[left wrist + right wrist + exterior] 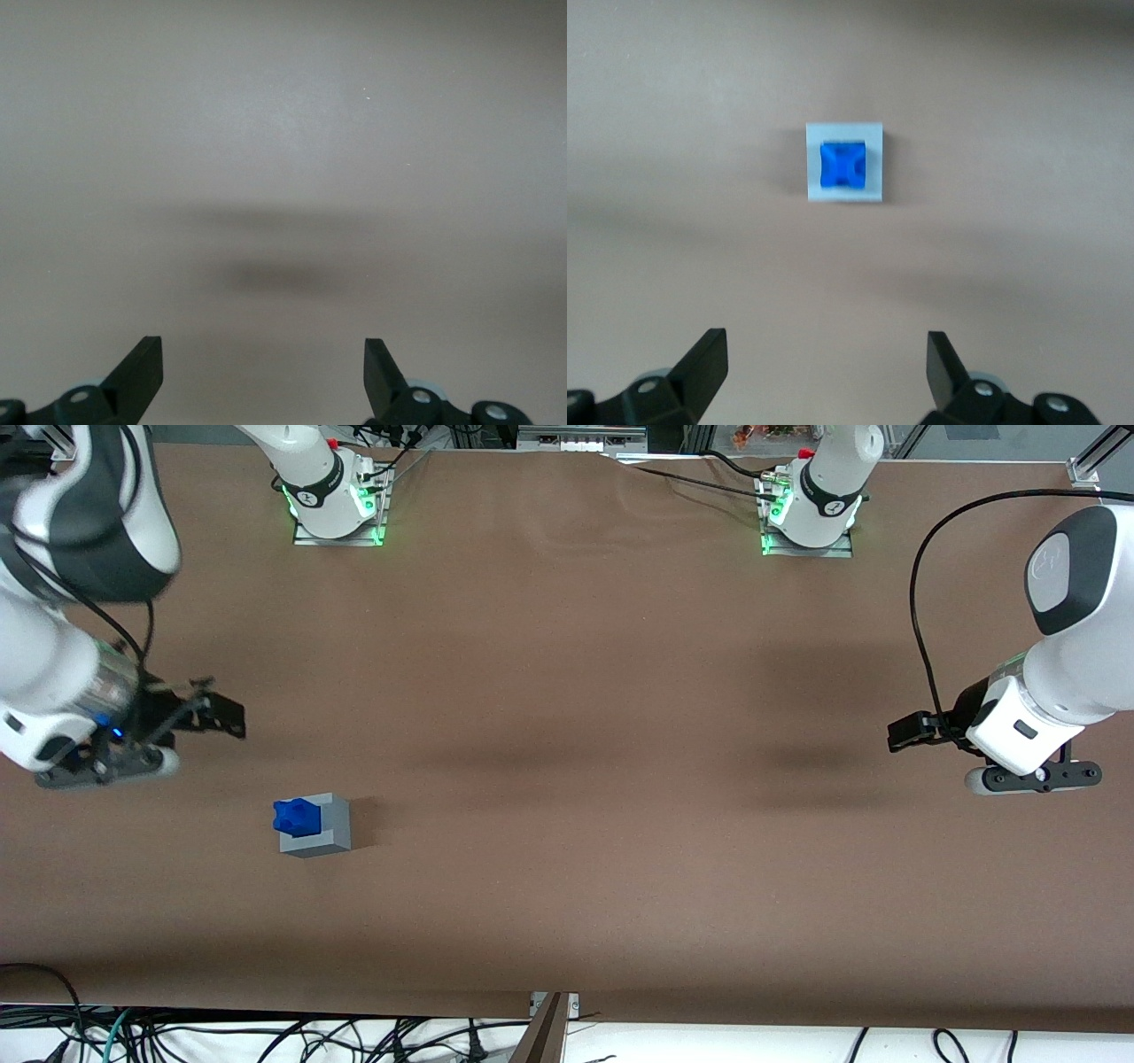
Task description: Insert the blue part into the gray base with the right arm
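The light gray plastic cube serving as the gray base [324,828] is sitting on the brown table surface [567,717], toward the working arm's end of the table, and it is holding the small deep-blue plastic block, the blue part [296,817], in the square recess of its top face. In the front view the blue part is standing proud of the base, its bumpy top rising above the gray rim. The right wrist view is looking straight down on the pair, showing the blue part [843,165] framed by the gray base [879,164] with a pale margin around it, wider on one side than the other. The white jointed right arm [53,646], with its shiny silver wrist band, is hanging above the table, and its black two-finger gripper [190,722] is hovering well apart from the base, holding nothing. Its fingers [709,359] are spread wide, with bare brown surface showing between them. The table is carrying soft blurred shadows across its middle. Along the table's edge farthest from the front camera, two white arm bases are glowing green at their mounts, and loose black cables are trailing below the nearest edge, details only the front view is showing.
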### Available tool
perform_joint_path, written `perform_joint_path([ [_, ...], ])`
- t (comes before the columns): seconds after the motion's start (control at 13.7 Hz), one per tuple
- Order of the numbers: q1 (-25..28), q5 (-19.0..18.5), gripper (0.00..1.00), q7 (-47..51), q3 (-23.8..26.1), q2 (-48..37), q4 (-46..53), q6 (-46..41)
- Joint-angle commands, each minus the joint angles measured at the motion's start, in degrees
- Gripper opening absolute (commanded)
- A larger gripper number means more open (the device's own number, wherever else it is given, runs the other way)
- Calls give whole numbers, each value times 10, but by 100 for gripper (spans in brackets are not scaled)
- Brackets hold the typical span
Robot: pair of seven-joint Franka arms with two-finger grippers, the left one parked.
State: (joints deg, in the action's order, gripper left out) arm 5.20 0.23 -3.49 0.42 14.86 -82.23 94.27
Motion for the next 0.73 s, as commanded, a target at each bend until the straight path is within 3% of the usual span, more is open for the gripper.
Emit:
perform_joint_path([
  [0.0,-5,6,99,-11,-5,-31,-17,-38],
  [0.66,-5,5,99,-14,-9,-30,-1,-53],
])
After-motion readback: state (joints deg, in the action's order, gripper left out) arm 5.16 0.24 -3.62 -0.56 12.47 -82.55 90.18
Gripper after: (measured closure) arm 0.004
